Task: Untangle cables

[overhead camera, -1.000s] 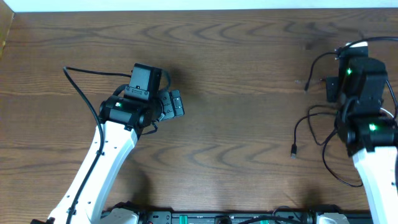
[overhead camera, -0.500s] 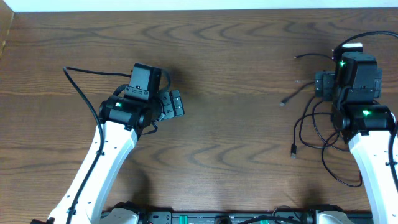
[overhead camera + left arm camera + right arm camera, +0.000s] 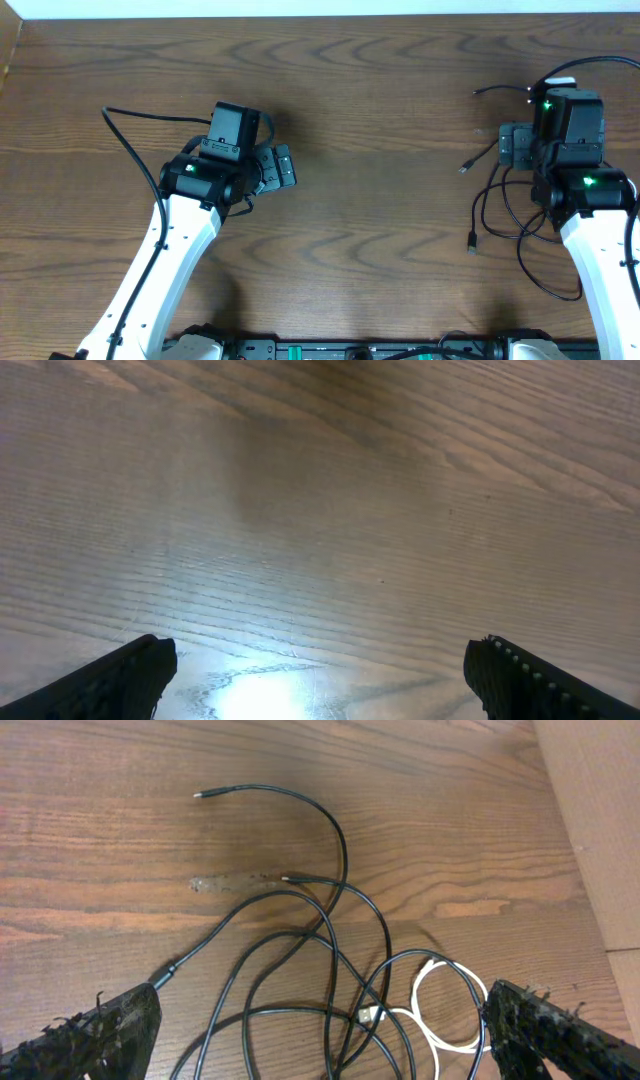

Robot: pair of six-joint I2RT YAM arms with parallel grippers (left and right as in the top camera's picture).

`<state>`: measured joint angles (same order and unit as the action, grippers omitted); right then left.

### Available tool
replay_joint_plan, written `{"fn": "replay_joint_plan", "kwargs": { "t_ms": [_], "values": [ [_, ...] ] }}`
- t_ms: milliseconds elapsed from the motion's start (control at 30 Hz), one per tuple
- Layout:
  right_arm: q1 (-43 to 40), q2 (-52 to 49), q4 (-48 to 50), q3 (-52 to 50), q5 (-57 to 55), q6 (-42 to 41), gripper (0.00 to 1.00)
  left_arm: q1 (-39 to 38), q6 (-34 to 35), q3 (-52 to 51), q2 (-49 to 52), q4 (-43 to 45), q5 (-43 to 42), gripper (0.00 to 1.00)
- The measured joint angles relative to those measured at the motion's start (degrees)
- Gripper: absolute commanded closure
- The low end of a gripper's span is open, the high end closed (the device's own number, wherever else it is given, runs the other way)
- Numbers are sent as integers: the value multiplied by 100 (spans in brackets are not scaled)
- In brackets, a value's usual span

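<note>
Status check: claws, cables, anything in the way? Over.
Left claw open over bare table. Right claw open above the cables, gripping nothing. Black loops tangled with the white cable. Nothing lying over them.

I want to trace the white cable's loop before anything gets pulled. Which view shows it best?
The right wrist view: the white cable loops in plain sight among the black cables. Overhead shows only a white sliver, likely it, beside the right arm; the left wrist view shows only tabletop.

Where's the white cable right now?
On the robot's right side: in the right wrist view the white cable lies looped at lower right, overlapping the black cables, near one finger of the right gripper.
</note>
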<state>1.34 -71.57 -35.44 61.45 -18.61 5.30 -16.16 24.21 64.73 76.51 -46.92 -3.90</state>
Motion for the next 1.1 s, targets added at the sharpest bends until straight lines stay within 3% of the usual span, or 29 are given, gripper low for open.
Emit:
{"fn": "replay_joint_plan", "kwargs": {
  "t_ms": [700,1100],
  "values": [
    [0,142,-280,-2,39,-15,1,0,0,0,0,-2,0,2],
    [0,2702,-739,0,42,-28,1,0,0,-7,0,-2,0,2]
  ]
}}
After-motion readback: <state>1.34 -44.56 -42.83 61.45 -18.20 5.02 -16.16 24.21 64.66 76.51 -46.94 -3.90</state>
